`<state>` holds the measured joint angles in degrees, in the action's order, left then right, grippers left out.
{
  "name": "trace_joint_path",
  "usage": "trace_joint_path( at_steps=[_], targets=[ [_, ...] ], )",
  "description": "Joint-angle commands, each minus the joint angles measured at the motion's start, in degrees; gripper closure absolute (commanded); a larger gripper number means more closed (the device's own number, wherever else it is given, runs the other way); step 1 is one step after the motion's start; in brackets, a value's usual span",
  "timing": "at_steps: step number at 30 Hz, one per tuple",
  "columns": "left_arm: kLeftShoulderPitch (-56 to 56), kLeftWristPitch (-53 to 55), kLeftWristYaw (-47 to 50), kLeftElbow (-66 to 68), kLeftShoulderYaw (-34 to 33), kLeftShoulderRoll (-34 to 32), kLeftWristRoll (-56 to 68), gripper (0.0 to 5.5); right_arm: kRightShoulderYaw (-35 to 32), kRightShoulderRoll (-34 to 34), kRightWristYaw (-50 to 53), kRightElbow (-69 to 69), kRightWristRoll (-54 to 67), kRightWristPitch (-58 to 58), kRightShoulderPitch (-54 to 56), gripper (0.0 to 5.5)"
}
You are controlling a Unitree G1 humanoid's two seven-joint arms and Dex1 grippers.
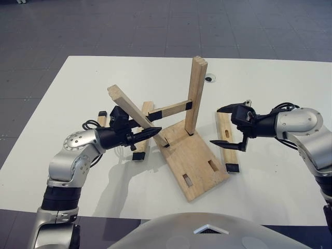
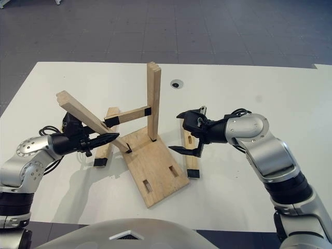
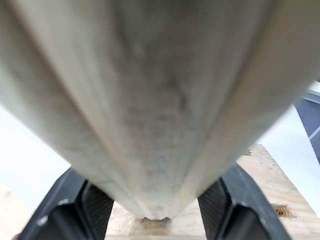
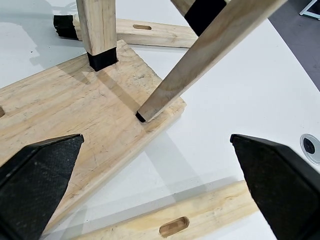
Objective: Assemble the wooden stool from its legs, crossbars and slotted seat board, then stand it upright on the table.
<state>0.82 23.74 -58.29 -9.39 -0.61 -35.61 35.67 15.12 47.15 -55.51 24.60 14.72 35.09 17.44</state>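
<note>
As right wrist view shows, tilted leg (image 4: pixel 200 65) touches seat board (image 4: pixel 75 115) tip-first.

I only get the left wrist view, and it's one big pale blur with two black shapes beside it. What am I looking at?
Observer: That blur is a tilted wooden leg, held in the left gripper. Its lower end meets a corner of the seat board, which lies on the table.
Operator: Is anything else fitted yet?
Observer: Yes. An upright leg stands in the board, and a crossbar links it to the tilted one.
Operator: And the other arm?
Observer: The right gripper is open and holds nothing. It is above a loose leg that lies flat beside the board.
</note>
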Motion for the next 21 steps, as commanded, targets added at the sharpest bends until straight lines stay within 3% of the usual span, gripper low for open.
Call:
trace_joint_path(
  at_steps=[1, 11, 21],
  targets=[
    [-3.4, 2.5, -2.7, 2.0, 6.0, -1.9, -4.2, 3.45, 0.6, -0.3, 0.1, 0.9, -0.9, -0.3, 0.6, 0.0],
    [2.3, 3.9, -8.1, 2.0, 9.8, -10.9, -5.4, 3.45, 0.8, -1.4, 2.2, 5.1, -0.9, 2.0, -2.5, 0.0],
    [0.5, 7.6, -6.3, 2.7, 10.6, -7.7, -1.0, 3.45, 1.1, -2.1, 2.5, 4.6, -1.2, 1.7, -2.1, 0.0]
  ],
)
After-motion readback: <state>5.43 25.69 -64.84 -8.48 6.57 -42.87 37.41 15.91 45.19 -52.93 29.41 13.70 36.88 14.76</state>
